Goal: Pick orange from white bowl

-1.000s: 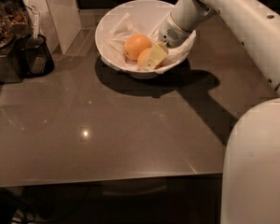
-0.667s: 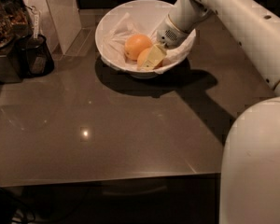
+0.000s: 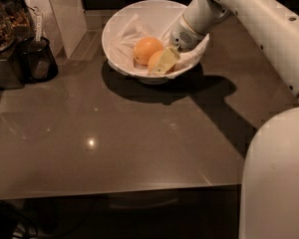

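Note:
The white bowl (image 3: pixel 120 30) stands at the back of the dark table, lined with a white paper sheet (image 3: pixel 127 34). Two orange fruits lie in it. The larger, deeper-orange one (image 3: pixel 146 48) is at the middle. The orange (image 3: pixel 153 62), smaller and paler, sits just in front of it and to the right, partly hidden. My gripper (image 3: pixel 163 61) reaches down into the bowl from the right and sits right against the orange, covering its right side. The white arm (image 3: pixel 239 4) runs from the upper right.
A dark holder with a utensil (image 3: pixel 39 59) and a dark appliance (image 3: pixel 5 39) stand at the left edge. A pale upright panel (image 3: pixel 65 9) stands behind them. The robot's white body (image 3: pixel 276 178) fills the lower right. The table's front edge (image 3: pixel 114 190) runs across the bottom.
The gripper has shifted slightly inside the bowl, and the smaller orange still shows beside it. The larger fruit and the bowl have not moved.

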